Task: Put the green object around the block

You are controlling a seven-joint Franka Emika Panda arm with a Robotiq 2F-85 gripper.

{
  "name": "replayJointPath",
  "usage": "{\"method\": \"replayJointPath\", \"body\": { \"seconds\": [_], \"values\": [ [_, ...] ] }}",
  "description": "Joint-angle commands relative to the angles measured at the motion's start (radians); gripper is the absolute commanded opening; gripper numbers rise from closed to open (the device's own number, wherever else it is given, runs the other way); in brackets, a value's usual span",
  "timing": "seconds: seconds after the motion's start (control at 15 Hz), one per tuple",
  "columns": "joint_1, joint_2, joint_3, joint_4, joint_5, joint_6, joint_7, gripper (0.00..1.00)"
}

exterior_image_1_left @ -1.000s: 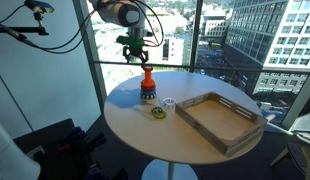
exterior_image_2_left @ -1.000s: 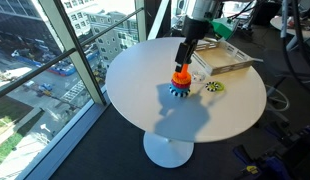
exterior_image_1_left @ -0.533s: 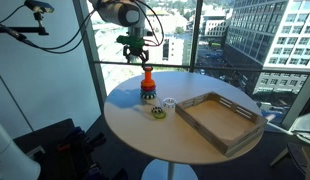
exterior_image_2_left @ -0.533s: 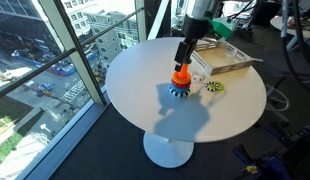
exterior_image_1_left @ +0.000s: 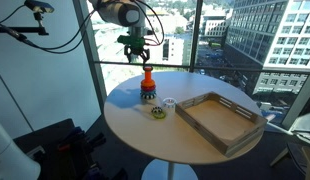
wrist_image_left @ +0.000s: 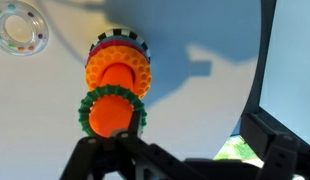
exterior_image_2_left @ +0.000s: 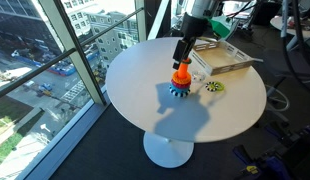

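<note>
1. The arm [exterior_image_1_left: 120, 12] reaches down from above at the far side of the round white table [exterior_image_1_left: 125, 135]. In both exterior views its wrist points straight down.
2. The gripper [exterior_image_1_left: 137, 56] hangs off to one side of the block [exterior_image_1_left: 148, 82], with only one finger near the tip of the peg. The same pose shows in an exterior view, with the gripper [exterior_image_2_left: 184, 57] off to one side of the block [exterior_image_2_left: 181, 76].
3. In the wrist view the dark fingers [wrist_image_left: 115, 160] enter from the bottom edge. The jaws stand apart with nothing pinched between them.
4. The green object [wrist_image_left: 87, 104] sits as a toothed ring around the orange peg of the block [wrist_image_left: 115, 118]. A wider orange toothed disc and a black-and-white checked layer lie beyond it on the stack.
5. A clear round ring [exterior_image_1_left: 168, 102] lies on the table near the block. It shows at the top left corner of the wrist view [wrist_image_left: 25, 47].
6. A small yellowish piece [exterior_image_1_left: 158, 111] lies just beside the clear ring, apart from the block; it also shows in an exterior view [exterior_image_2_left: 213, 87].
7. A wooden tray [exterior_image_1_left: 203, 130] rests further along the table, well apart from the block.
8. Nothing stands between the gripper and the peg.
</note>
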Motion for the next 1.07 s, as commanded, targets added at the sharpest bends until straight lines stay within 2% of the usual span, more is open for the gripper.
{"method": "replayJointPath", "body": {
  "seconds": [0.0,1.0],
  "values": [
    [-0.015,-0.027,0.009,-0.021,0.000,0.012,-0.019,1.00],
    [-0.013,-0.026,0.007,-0.022,-0.006,0.023,-0.010,1.00]
  ]
}}
